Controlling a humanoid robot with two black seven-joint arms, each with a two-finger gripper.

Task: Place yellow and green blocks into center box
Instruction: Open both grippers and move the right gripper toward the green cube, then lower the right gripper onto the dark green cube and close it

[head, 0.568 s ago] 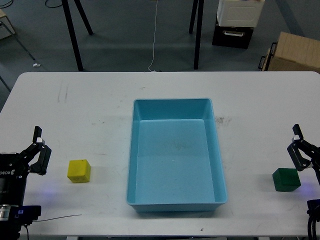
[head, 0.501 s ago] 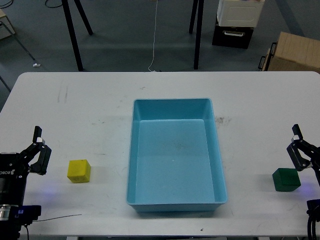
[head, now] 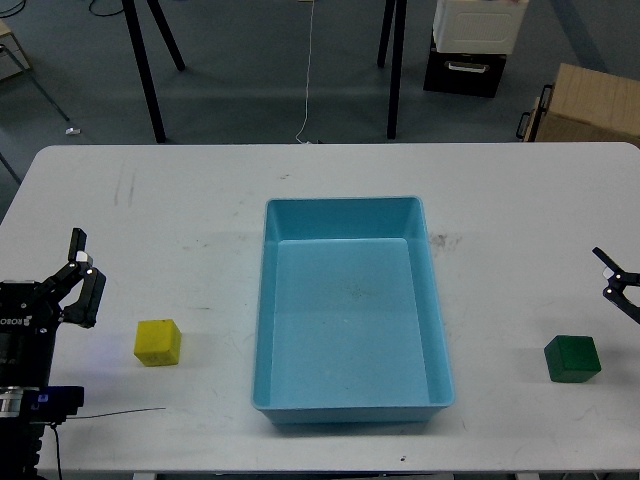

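A yellow block (head: 158,342) lies on the white table, left of the blue box (head: 345,203), which stands open at the table's centre with nothing in it. A dark green block (head: 572,358) lies to the box's right, near the front edge. My left gripper (head: 84,274) is open and empty, just left of and slightly behind the yellow block, not touching it. My right gripper (head: 610,274) is at the right edge of the view, largely cut off. Its two fingers are spread open, behind and to the right of the green block.
The white table (head: 180,210) carries only the box and the two blocks. A thin black cable (head: 120,411) lies along the front left edge. Beyond the far edge stand black stand legs (head: 150,80) and a wooden cabinet (head: 590,105).
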